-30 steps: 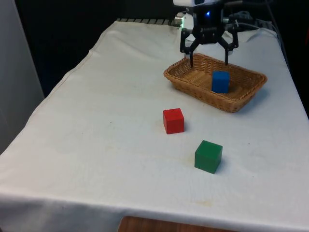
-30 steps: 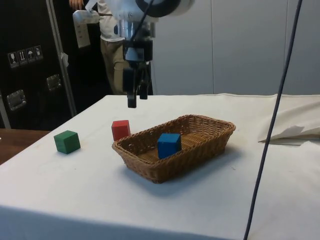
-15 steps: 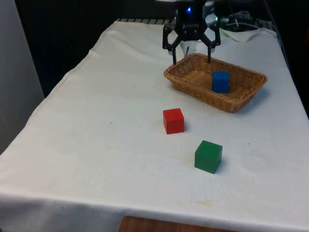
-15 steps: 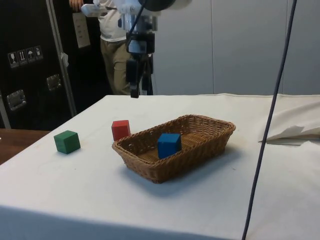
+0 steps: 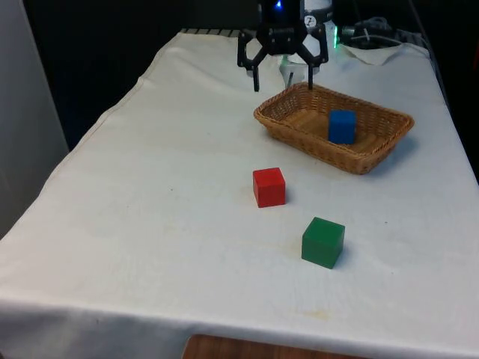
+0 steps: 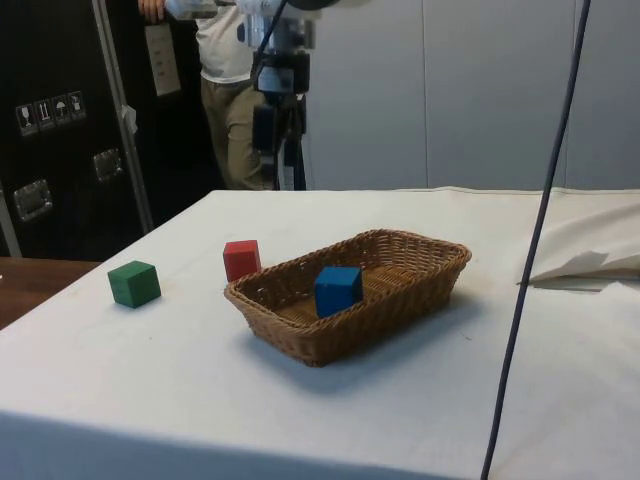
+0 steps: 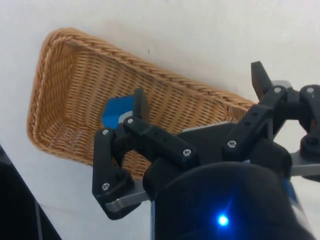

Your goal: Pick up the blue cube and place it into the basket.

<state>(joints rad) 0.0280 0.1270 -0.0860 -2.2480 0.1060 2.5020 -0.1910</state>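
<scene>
Blue cube upright, seemingly flat, in basket

Black two-finger gripper — angular linkage fingers with small silver screws — on a white arm.

A white cloth covers the table. In the side view, dark cabinets stand beside a pale wall, with a person beyond the table's far edge.

Gripper has risen and drifted toward front view's left, now off the basket's far corner; fingers look unchanged, prob. still spread.
</scene>
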